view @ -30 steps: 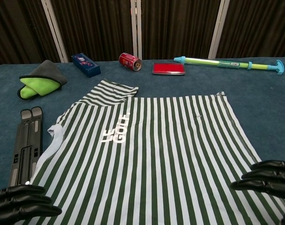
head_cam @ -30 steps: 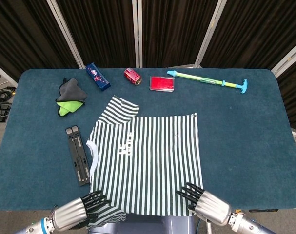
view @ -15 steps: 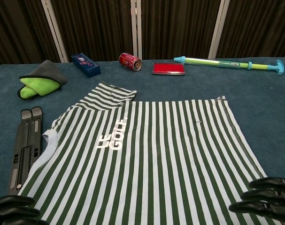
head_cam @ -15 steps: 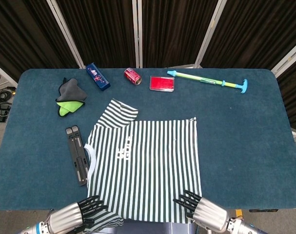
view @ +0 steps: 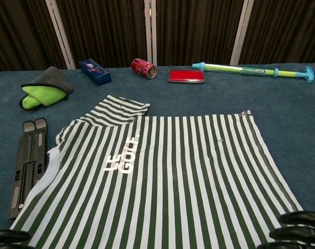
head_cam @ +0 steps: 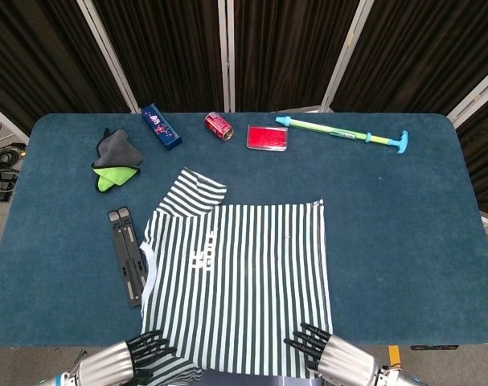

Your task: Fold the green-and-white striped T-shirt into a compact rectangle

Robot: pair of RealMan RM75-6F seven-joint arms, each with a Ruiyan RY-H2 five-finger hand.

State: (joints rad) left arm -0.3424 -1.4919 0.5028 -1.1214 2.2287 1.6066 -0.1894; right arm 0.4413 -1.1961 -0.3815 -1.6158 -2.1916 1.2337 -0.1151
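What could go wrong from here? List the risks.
The shirt already hangs over the near table edge; if pulled further it could slide off. Its collar side lies against the black stand, so dragging may snag or shift the stand. Both hands, left and right, sit at the near hem, leaving the far sleeve spread out flat, which may fold in crooked.

Striped T-shirt (head_cam: 239,281) lay flat on table (head_cam: 404,233), left hand (head_cam: 119,363) and right hand (head_cam: 332,358) rested on its near edge

Blue table (head_cam: 404,217) carries T-shirt (head_cam: 244,281), can (head_cam: 219,125), cloth (head_cam: 115,161).
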